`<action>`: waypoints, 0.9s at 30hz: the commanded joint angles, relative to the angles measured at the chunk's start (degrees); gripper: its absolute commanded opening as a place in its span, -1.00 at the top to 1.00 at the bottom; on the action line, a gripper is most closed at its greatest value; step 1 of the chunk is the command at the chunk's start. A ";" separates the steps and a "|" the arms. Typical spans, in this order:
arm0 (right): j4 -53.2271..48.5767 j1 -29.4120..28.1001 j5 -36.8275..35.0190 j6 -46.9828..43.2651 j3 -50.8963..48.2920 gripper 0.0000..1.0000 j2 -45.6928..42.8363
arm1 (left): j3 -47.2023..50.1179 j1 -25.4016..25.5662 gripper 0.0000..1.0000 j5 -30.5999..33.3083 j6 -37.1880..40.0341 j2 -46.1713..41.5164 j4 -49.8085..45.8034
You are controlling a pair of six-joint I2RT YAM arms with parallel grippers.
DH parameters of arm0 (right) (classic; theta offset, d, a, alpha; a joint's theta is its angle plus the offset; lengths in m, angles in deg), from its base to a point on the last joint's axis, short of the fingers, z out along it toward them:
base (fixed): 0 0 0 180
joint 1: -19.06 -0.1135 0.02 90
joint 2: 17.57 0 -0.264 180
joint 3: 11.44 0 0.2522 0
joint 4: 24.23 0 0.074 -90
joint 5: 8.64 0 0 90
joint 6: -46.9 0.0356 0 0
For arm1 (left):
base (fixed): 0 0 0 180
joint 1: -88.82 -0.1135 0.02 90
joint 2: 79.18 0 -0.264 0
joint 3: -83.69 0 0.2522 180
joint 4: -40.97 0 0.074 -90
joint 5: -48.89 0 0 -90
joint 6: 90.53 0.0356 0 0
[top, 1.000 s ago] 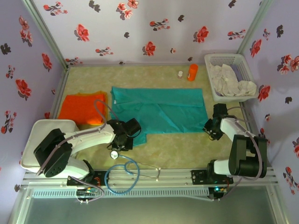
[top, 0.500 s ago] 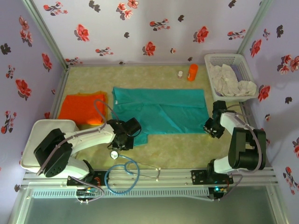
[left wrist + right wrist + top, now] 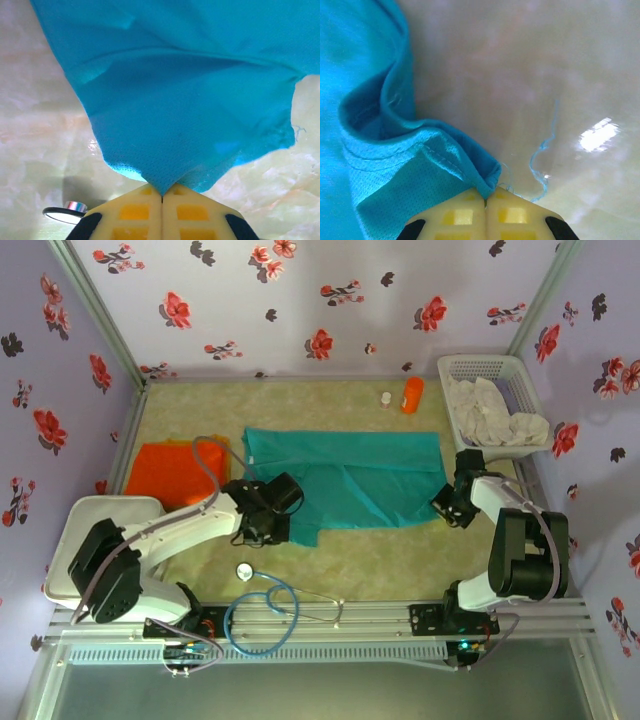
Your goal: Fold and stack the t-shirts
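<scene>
A teal-green t-shirt (image 3: 350, 475) lies spread across the middle of the table. My left gripper (image 3: 162, 196) is shut on its near left corner (image 3: 165, 165), and the cloth rises in a peak from the yellow fingers (image 3: 132, 212). My right gripper (image 3: 485, 200) is shut on the shirt's near right hem (image 3: 470, 167), which bunches into a fold above the fingertips. In the top view the left gripper (image 3: 272, 523) and right gripper (image 3: 448, 502) hold opposite near corners. An orange t-shirt (image 3: 175, 472) lies folded at the left.
A white basket (image 3: 522, 380) of pale cloths stands at the back right. An orange bottle (image 3: 412, 395) and a small jar (image 3: 386, 399) stand at the back. A stethoscope (image 3: 262, 605) lies at the near edge. A white tray (image 3: 70, 515) sits at the left.
The right gripper has closed on the teal shirt's near right hem and shifted slightly away. The left gripper has moved away from the near edge with its corner.
</scene>
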 commanded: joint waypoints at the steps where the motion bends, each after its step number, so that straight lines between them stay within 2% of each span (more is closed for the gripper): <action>1: 1.78 -0.24 3.59 1.21 2.62 1.00 -1.28 | -2.77 -2.74 1.00 2.35 3.67 -2.08 -4.76; 12: -2.67 0.14 6.45 2.78 9.18 1.00 -1.06 | -14.58 -12.33 1.00 4.82 15.74 -0.28 -8.04; 19: -7.30 0.40 7.48 1.23 12.23 1.00 -0.97 | -21.60 -15.61 1.00 5.40 21.70 5.17 -8.15; 27: -13.10 1.02 7.96 -1.25 13.49 1.00 -3.89 | -26.08 -18.44 1.00 5.58 24.96 9.63 -7.38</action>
